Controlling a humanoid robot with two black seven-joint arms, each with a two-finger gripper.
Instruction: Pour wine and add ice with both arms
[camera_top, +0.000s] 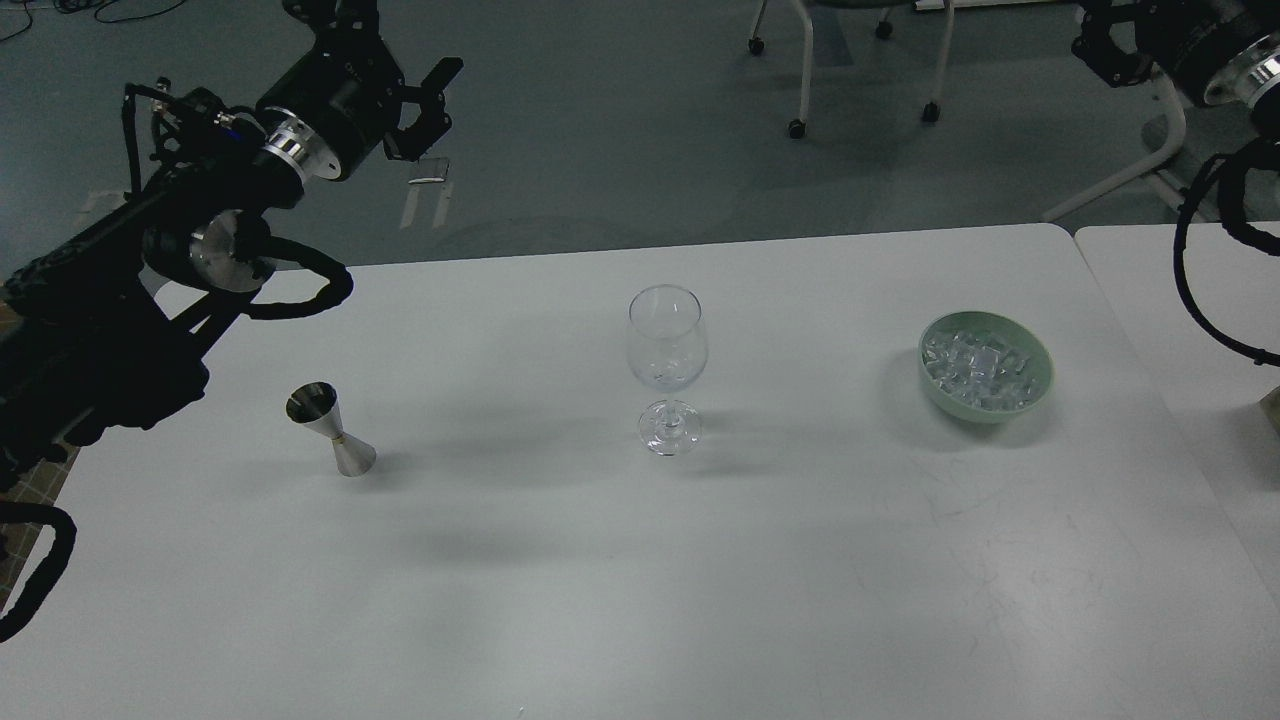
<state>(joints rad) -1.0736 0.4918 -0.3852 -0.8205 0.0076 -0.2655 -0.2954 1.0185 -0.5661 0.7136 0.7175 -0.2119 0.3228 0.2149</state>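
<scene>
floor: grey-green | chair legs: white, castered | table: white

one glass, one bowl, one jigger

lab/office | grey floor | castor chair | white tables

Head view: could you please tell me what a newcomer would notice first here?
A clear stemmed glass stands mid-table. A steel jigger stands to its left and a green bowl of ice to its right. The left pincer hangs raised beyond the table's far-left edge.
</scene>
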